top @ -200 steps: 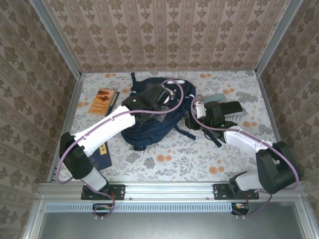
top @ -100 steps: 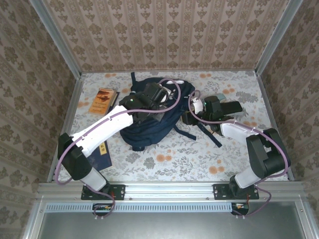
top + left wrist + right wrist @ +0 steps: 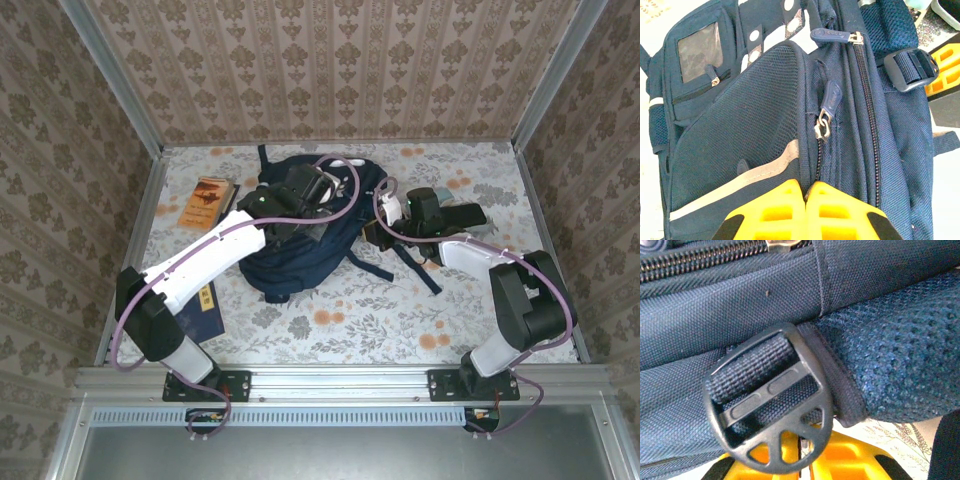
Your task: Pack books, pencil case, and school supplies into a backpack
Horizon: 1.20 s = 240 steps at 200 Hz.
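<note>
While the navy-blue backpack (image 3: 300,255) lies flat at the middle of the floral-patterned bench (image 3: 400,320), both robot arms reach over it. The left claw (image 3: 806,192), at the bottom of its wrist view, has its yellow fingers pressed together. Their tips rest on the backpack's fabric right at a zipper line, just below a dangling zipper pull (image 3: 826,107); whether any cloth is pinched between them I cannot tell. The right claw (image 3: 801,456) sits at the backpack's right-hand edge in the overhead view, its fingers nearly together with only a thin seam between them. A round black strap buckle (image 3: 767,400) lies over their tips, and I cannot tell if it is gripped. The orange-brown book (image 3: 207,200) lies on the bench at the upper left of the overhead view, just beside the backpack. The dark navy book (image 3: 205,312) lies at the lower left, partly under the left arm.
</note>
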Tool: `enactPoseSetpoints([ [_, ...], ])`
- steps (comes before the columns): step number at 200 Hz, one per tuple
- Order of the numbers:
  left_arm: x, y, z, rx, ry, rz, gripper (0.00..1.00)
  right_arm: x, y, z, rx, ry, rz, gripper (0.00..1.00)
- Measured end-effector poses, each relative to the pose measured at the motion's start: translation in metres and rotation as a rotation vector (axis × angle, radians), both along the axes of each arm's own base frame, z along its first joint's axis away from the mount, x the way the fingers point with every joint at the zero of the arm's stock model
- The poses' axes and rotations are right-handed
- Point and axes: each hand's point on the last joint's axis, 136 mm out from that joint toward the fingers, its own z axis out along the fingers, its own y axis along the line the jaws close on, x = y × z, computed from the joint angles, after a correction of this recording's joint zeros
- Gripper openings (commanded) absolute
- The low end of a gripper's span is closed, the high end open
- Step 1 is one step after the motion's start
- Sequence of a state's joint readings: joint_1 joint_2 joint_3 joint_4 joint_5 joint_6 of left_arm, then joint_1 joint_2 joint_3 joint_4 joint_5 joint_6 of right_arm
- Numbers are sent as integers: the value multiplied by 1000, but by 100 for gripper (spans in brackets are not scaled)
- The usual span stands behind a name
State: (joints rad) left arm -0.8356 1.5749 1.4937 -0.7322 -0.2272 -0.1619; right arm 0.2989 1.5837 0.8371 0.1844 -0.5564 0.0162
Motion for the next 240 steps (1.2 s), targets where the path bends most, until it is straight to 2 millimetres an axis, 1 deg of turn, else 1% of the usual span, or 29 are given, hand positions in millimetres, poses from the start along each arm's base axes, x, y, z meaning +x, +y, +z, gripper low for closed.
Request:
enactPoseSetpoints([
  [19, 0, 1, -3, -1, 3, -1, 0, -4, 1, -2, -2, 12, 17, 6],
  [56, -1, 3, -6, -13, 15, -1, 0, -19, 6, -7, 20, 64, 66, 0],
  [71, 0, 2, -6, -20, 15, -2, 0, -26, 9, -6, 31, 71, 87, 0],
  [102, -1, 2, -8, -28, 26, -7, 0, -46, 22, -4, 46, 76, 143, 0],
  [140, -2, 0, -10, -43, 42, -8, 0, -71, 33, -13, 57, 101, 177, 0],
  [159, -4, -2, -12, -59, 59, -8, 0, -89, 47, -16, 46, 95, 210, 0],
  [183, -5, -8, -17, -84, 86, -9, 0, -107, 66, -12, 46, 66, 249, 0],
  [200, -4, -13, -22, -101, 103, -9, 0, -114, 73, -11, 50, 51, 248, 0],
  [215, -3, -19, -26, -117, 118, -10, 0, -114, 70, -13, 48, 46, 209, 0],
  [225, -2, -21, -28, -124, 125, -11, 0, -112, 64, -15, 40, 40, 164, 8],
  [235, -2, -24, -29, -132, 130, -12, 0, -110, 57, -15, 30, 34, 113, 23],
  [240, -2, -25, -30, -137, 132, -13, 0, -107, 53, -15, 23, 27, 88, 34],
])
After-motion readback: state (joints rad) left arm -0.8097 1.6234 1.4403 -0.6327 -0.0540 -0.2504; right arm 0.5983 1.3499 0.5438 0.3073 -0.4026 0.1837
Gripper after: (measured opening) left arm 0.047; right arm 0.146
